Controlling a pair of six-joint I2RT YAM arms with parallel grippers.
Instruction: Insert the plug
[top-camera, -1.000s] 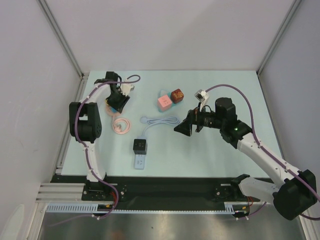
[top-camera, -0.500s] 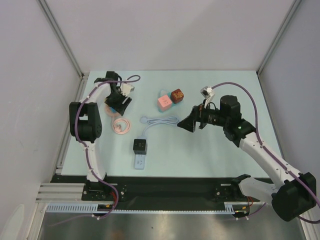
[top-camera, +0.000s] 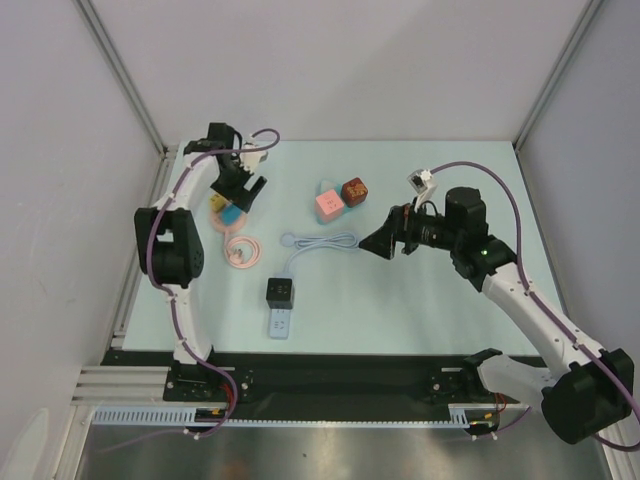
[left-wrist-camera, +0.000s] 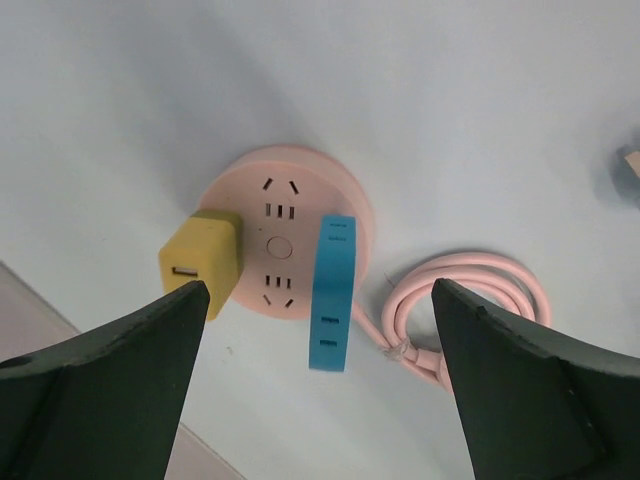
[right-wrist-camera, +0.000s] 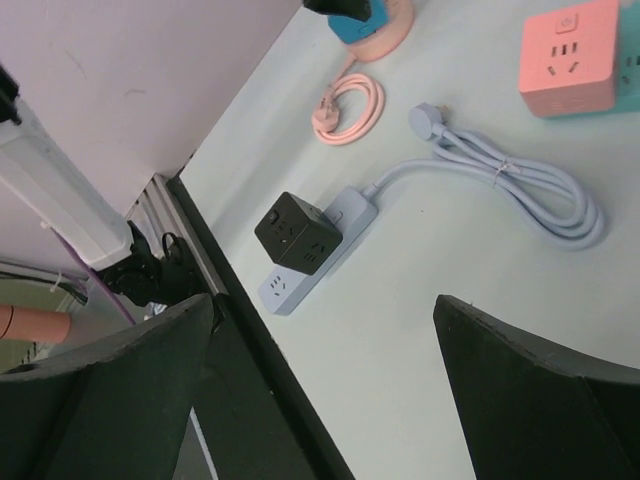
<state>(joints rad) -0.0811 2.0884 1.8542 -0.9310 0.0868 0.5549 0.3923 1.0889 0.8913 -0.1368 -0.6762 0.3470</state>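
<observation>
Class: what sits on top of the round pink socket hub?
A yellow plug and a blue plug sit on the pink hub; their prongs and covered outlets are hidden.

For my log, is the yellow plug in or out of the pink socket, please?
In, it seems: the yellow plug sits on the pink socket, nothing holding it.

pale blue table (top-camera: 400, 310) boxed by plain white walls (top-camera: 350, 70).

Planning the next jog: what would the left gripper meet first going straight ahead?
Probably the blue plug sitting on the pink round socket, with the yellow plug just beside it; depth is unclear.
</observation>
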